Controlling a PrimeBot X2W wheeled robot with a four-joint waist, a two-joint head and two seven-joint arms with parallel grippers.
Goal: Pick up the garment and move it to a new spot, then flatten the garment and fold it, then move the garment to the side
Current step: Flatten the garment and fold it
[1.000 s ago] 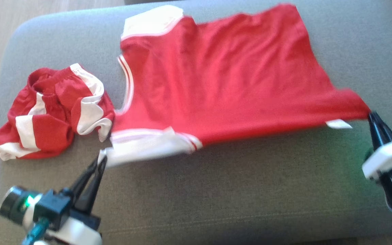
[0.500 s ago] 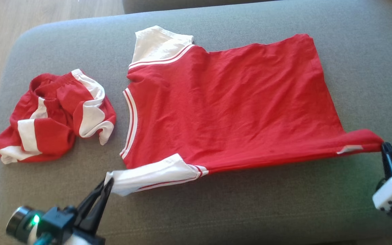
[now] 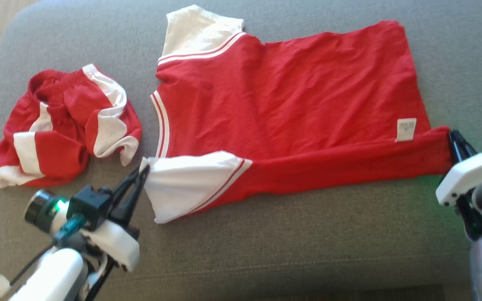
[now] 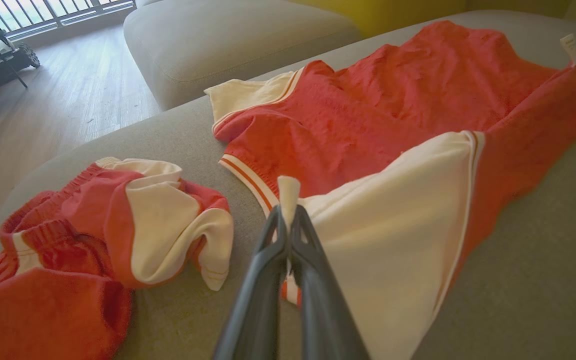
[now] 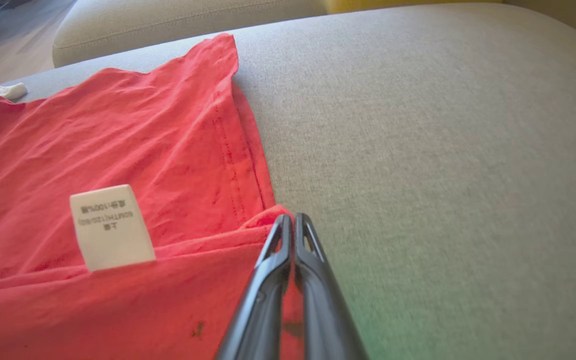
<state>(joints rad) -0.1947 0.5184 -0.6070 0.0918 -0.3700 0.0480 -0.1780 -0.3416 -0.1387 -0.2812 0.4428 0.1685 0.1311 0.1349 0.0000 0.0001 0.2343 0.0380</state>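
Red jersey cloth is lying spread across the grey cushion [image 3: 316,251], and I am working the fold step. The garment [image 3: 291,96] is sitting flat in the middle, collar to the left and hem to the right. My left gripper [image 3: 143,167] is pinching shut on the tip of the near white sleeve [image 3: 186,184]; through the left wrist camera I am seeing a nub of white cloth poking out between the closed fingers. My right gripper [image 3: 453,137] is clamping the near hem corner at the right end, jaws shut on red fabric, near the care label [image 3: 406,129] that is showing face up. Between the two grips the near long edge is turning over onto the body as a narrow band, so I am judging this to be the first lengthwise fold, only part done. A crumpled pair of red and white shorts [image 3: 61,129] is lying to the left, just beside the sleeve tip.

For the next move I am planning to open both grippers together and let that edge go where it is lying. I am also minding the shorts, so the left arm is not dragging them along.
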